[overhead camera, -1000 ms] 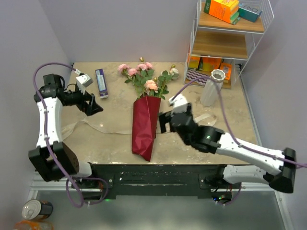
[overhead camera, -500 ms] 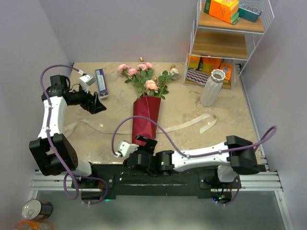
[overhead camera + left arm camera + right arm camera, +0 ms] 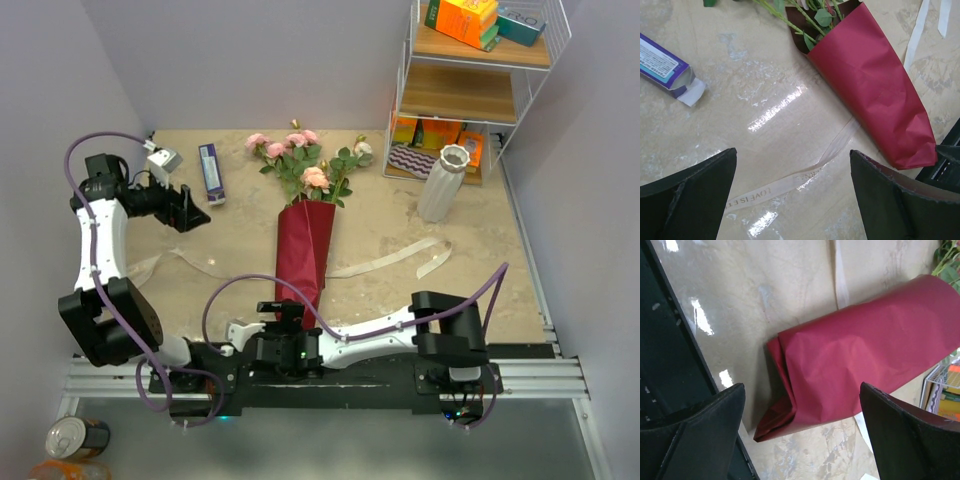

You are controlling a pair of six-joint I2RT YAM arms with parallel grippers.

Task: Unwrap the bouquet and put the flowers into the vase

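Bouquet (image 3: 305, 255) flat on table (image 3: 480, 250), in its cone, tip toward the arms, flowers (image 3: 298, 160) at the far end. Vase (image 3: 443, 183) upright at right, well apart from bouquet. Loose ribbon (image 3: 385, 262) beside the cone. Left gripper (image 3: 193, 215) spread wide, holding nothing, near a purple box (image 3: 210, 173). Right gripper (image 3: 283, 312) also wide apart, empty, low by the cone tip at the near edge.

The beige table (image 3: 470, 275) bears the bouquet (image 3: 303, 255) — loose ribbon (image 3: 385, 262) trails on either side of it, a purple box (image 3: 210, 172) lies left of it, the white vase (image 3: 444, 183) stands to its right.
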